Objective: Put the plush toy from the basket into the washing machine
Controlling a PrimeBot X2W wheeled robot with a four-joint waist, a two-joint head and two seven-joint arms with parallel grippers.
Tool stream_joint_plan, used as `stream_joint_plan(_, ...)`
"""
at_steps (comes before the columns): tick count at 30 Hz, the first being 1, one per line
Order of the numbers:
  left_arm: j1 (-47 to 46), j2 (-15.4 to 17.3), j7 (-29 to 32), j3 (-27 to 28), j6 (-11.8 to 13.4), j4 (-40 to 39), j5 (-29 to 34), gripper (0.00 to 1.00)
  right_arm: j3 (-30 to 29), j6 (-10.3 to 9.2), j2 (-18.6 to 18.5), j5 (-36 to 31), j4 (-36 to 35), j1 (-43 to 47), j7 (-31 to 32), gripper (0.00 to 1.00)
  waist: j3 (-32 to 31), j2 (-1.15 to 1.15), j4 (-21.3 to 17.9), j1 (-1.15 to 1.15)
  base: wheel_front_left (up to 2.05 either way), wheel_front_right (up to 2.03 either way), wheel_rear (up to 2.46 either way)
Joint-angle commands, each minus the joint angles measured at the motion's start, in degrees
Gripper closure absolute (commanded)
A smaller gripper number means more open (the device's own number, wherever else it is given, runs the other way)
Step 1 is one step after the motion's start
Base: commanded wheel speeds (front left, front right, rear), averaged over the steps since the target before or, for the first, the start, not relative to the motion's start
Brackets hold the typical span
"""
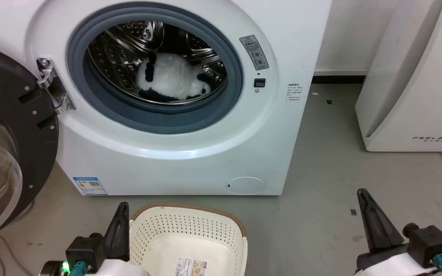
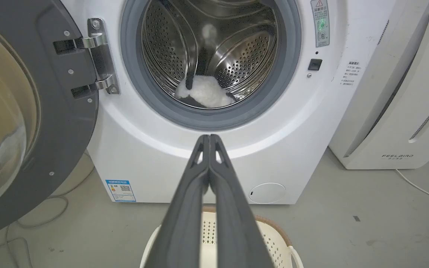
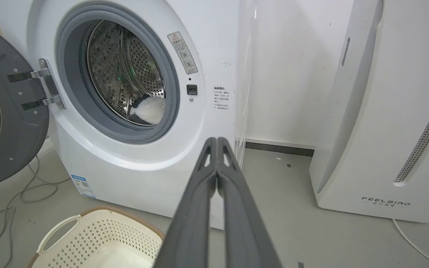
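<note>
The plush toy lay inside the steel drum of the washing machine, upper centre of the head view, low against the drum's front lip. The door stood open at far left. The basket sat at bottom centre, its paper label visible. The left gripper and right gripper each had their fingers pressed together on nothing. Assessment: the toy appears light, soft and compressible, not fragile. Its pile may slip, so a deep pinch across the white body is advised.

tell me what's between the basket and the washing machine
Just a narrow strip of bare grey floor, between basket and washing machine, in the head view.
</note>
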Motion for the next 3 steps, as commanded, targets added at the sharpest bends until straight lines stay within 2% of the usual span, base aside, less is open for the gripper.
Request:
stream_joint_plan(1, -0.88, -0.23, 0.36, 0.36, -0.24, -0.47, 0.64, 1.0, 0.04, -0.02, 0.0, -0.55, 0.19, -0.88, 0.38, 1.0, -0.03, 0.0, -0.01, 0.0, 0.0, 0.0, 0.0)
stream_joint_plan(3, -0.94, -0.31, 0.59, 0.45, -0.29, -0.53, 0.86, 1.0, 0.05, -0.02, -0.01, -0.62, 0.22, -0.94, 0.61, 1.0, -0.06, 0.0, -0.03, 0.0, 0.0, 0.0, 0.0)
